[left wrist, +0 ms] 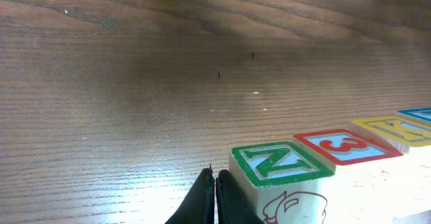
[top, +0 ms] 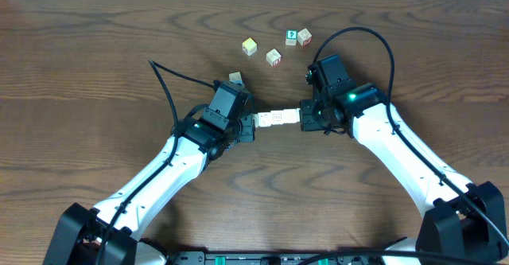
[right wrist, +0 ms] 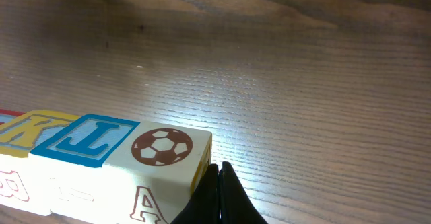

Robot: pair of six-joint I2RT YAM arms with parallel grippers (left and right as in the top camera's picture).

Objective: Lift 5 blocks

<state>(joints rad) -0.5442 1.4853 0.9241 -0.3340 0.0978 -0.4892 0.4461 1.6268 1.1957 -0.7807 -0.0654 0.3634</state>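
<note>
1. The left gripper (left wrist: 215,196) had its jaws pressed together with nothing between them. Its tips butted against the green-edged N block (left wrist: 279,163).
2. The right gripper (right wrist: 219,192) was likewise closed and empty, its tips against the football block (right wrist: 161,148).
3. The blocks (top: 277,118) formed one straight row of five near the middle of the table (top: 95,50). From overhead, the left gripper pressed the row's nine o'clock end and the right gripper its three o'clock end.
4. They looked light, stiff and smooth-faced. Squeezed only endwise, the row would probably buckle mid-span, so the push belonged square on the centres of the end faces.
5. The row was held up off the table. Some loose cubes (top: 273,56) lay toward twelve o'clock. Another cube (top: 235,78) was half hidden by the left arm.
</note>
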